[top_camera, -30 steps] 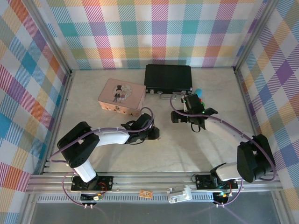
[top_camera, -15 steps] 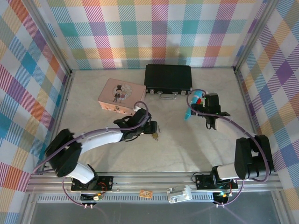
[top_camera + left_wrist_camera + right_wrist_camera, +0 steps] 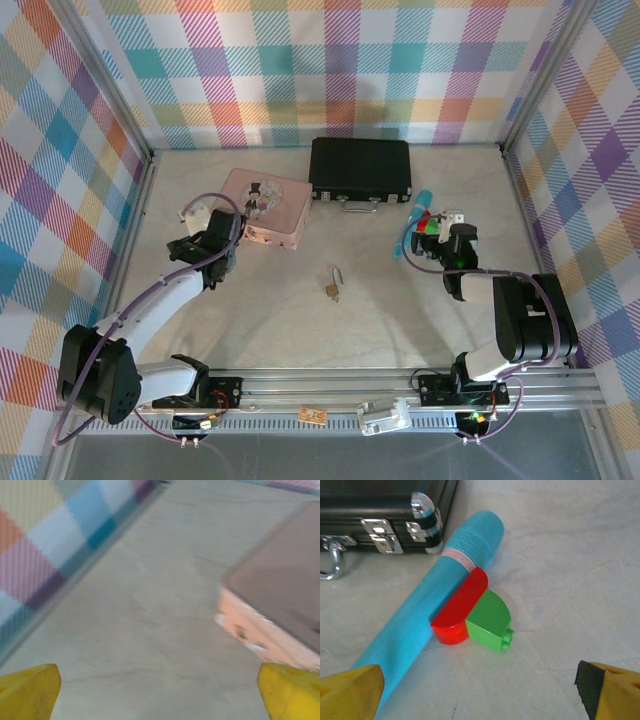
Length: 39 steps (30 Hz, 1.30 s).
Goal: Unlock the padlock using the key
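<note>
The padlock (image 3: 332,289) lies alone on the table's middle, brass body toward me and silver shackle pointing away. I cannot make out the key; it is too small to tell apart from the padlock. My left gripper (image 3: 198,222) hovers at the left end of the pink tin (image 3: 262,207), far from the padlock. Its yellow fingertips (image 3: 27,692) stand wide apart over bare table, so it is open and empty (image 3: 160,695). My right gripper (image 3: 438,232) is at the right side, open (image 3: 480,695), with nothing between its fingers (image 3: 350,692).
A black case (image 3: 360,167) stands at the back. Right in front of the right gripper lie a blue tube (image 3: 430,615), a red block (image 3: 460,607) and a green block (image 3: 490,620). The pink tin (image 3: 280,600) sits right of the left gripper.
My left arm has pulled back from the table's middle to the pink tin's left end, leaving the padlock lying free. The right gripper has shifted a little to the right, beside the blocks.
</note>
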Tool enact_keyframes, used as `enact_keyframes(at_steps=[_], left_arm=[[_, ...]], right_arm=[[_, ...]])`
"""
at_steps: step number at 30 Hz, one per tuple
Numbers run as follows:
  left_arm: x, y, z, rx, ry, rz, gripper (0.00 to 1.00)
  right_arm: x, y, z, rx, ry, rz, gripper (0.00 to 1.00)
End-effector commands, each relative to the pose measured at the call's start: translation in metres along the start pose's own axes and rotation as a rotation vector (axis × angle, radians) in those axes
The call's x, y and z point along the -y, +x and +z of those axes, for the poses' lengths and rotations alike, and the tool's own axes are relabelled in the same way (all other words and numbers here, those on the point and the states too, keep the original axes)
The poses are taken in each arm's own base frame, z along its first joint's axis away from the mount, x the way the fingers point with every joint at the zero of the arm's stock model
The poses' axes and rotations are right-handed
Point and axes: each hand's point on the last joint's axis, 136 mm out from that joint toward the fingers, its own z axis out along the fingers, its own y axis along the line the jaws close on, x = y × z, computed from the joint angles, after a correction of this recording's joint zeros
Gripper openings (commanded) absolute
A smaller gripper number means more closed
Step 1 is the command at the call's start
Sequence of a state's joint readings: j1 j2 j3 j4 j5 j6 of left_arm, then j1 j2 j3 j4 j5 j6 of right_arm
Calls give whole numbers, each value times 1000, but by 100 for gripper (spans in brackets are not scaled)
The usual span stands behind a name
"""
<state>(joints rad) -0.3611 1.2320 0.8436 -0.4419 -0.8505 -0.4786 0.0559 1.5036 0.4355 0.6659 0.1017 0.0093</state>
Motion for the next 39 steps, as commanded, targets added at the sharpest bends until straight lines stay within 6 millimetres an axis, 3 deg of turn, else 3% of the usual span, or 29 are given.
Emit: enact_keyframes(at_steps=[1,6,10,15,18,21,25,29,31,33,39], left_arm=[[-29,1,12,48,-181,67,100],[-10,12,38,87,-90,90,100],[-5,17,53,170,-78,92,100],[32,22,65,245,145,75,100],[39,17,68,296,189,51,100],[46,26,80,279,220,70,100],[58,29,82,236,304,85,100],[57,36,71,296,412,51,97],[55,40,75,347,409,39,99],[58,45,75,281,410,61,100],[61,41,84,261,396,62,100]], right_arm=[[0,-17,-1,138,-28,-5,99],[10,-18,-1,121,22,31,99],[10,-18,-1,116,23,31,99],[10,-18,-1,117,23,32,99],[10,-18,-1,117,23,31,99],[10,-18,-1,117,22,30,99],[10,-18,-1,118,23,31,99],[11,-18,-1,118,24,31,99],[10,-18,-1,117,24,30,99],[11,-17,-1,117,25,31,99],[10,-18,-1,117,23,31,99]])
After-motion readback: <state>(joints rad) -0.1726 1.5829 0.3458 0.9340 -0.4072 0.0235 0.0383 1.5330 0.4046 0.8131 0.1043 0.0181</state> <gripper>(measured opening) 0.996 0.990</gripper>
